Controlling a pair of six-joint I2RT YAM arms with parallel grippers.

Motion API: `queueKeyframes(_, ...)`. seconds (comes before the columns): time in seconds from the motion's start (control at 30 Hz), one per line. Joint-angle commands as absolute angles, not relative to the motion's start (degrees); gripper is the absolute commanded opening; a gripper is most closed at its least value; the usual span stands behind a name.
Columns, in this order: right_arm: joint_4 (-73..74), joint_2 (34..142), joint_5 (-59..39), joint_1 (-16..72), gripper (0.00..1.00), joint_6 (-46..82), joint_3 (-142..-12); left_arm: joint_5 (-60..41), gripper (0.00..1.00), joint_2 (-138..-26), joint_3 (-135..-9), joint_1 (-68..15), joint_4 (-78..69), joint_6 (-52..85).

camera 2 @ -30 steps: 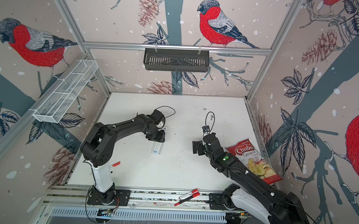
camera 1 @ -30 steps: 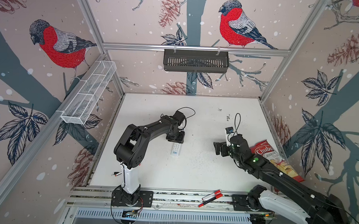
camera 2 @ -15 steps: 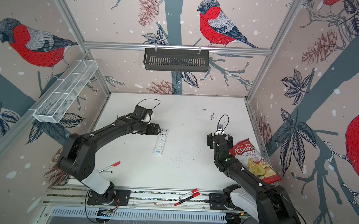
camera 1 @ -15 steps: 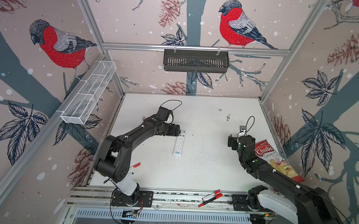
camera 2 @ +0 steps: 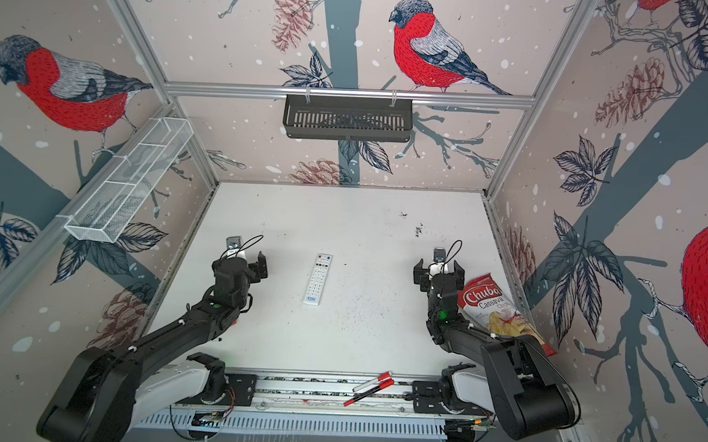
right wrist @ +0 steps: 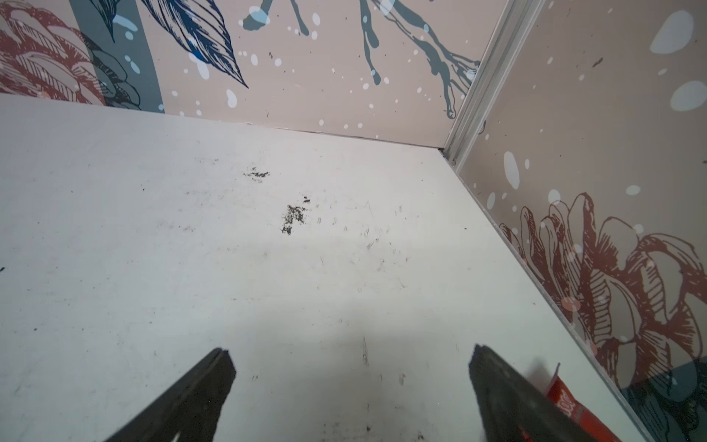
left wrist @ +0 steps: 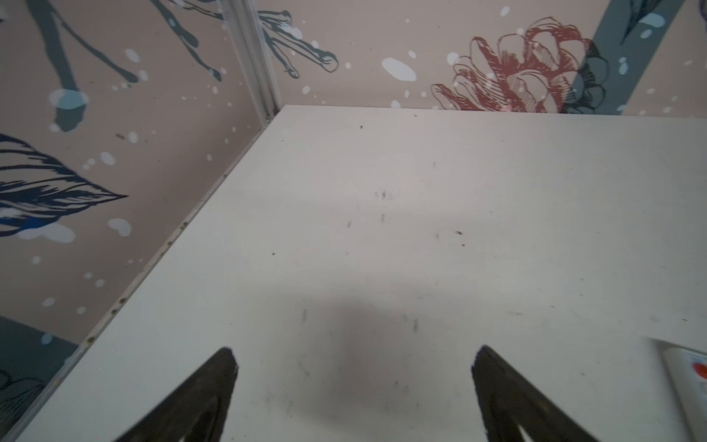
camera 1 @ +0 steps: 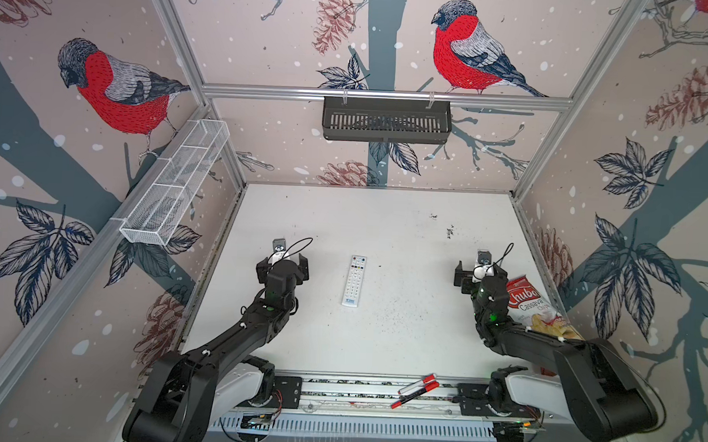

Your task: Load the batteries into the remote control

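The remote control (camera 1: 354, 281) (camera 2: 318, 279) lies flat near the middle of the white table, buttons up, coloured buttons at its far end and blue logo at its near end. One corner of it shows in the left wrist view (left wrist: 688, 379). My left gripper (camera 1: 283, 265) (camera 2: 240, 264) (left wrist: 355, 356) hovers to the left of the remote, open, with only bare table between its fingers. My right gripper (camera 1: 479, 274) (camera 2: 438, 272) (right wrist: 351, 354) is open and empty at the right side, well clear of the remote. The batteries are out of view.
A red Chuba cassava chips bag (camera 1: 535, 306) (camera 2: 489, 306) (right wrist: 562, 394) lies beside the right arm against the right wall. Red-and-white marker pens (camera 1: 416, 389) (camera 2: 370, 385) rest on the front rail. A black basket (camera 1: 386, 120) hangs on the back wall, a white wire basket (camera 1: 175, 187) on the left wall.
The left gripper opened and drew back to the left, away from the remote. The right arm moved a little further to the right, beside the chips bag.
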State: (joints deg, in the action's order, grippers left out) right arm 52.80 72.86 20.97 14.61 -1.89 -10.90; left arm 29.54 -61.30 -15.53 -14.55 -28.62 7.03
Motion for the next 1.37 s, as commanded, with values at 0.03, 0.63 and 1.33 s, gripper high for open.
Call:
queueKeyframes(0.03, 60.3, 76.4, 16.2, 11.6, 1.0, -2.2, -12.8, 25.0, 0.96, -63.0, -10.6, -8.6, -49.2, 4.5)
queueKeyframes(0.63, 66.6, 85.6, 6.2, 0.3, 0.99, 4.3, -14.3, 16.6, 0.96, -90.1, -12.0, -5.1, -79.5, -1.1)
queueKeyframes(1.33, 66.7, 85.8, 7.7, 1.1, 0.99, 3.9, -14.4, 17.0, 0.97, -89.6, -12.8, -4.5, -76.7, -0.1)
